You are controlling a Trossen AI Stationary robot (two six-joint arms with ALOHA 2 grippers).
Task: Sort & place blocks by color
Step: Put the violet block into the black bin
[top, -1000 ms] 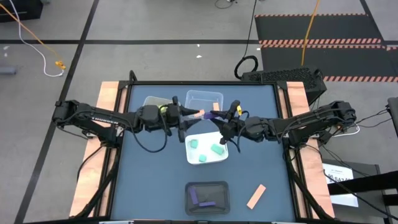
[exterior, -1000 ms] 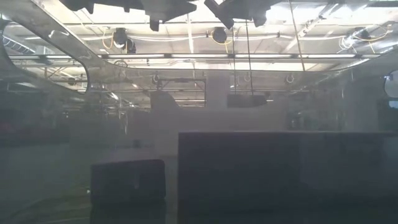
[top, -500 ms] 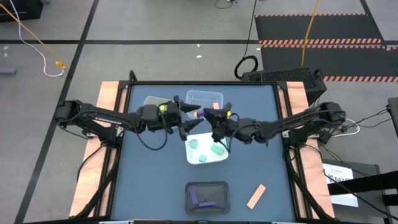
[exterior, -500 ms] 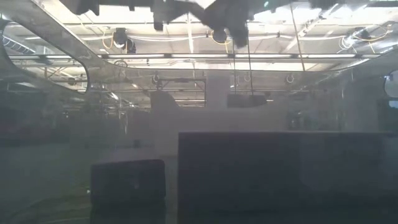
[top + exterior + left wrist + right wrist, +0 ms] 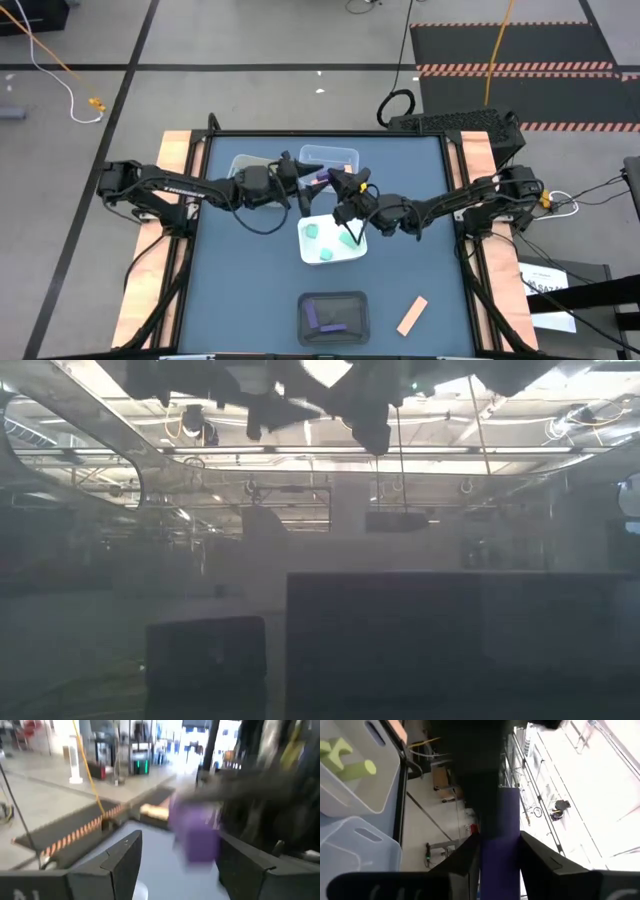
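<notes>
Clearly upright, purple block (image 5: 501, 840) gripped in right gripper (image 5: 500, 852), long axis along fingers

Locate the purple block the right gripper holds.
In the high view, the purple block sits between the right gripper fingers, mid-table, over the clear tray.

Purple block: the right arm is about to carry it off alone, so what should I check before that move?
1. Purple block clamped between the right pincer fingers: ok.
2. Left pincer open: ok.
3. Left pincer fingers fully clear of the block: cannot tell, that view is blurred.
4. Dark tray already holds purple pieces and has free room: ok.
5. White tray of teal blocks sits below the pincers, so a drop here would missort: not ok.
</notes>
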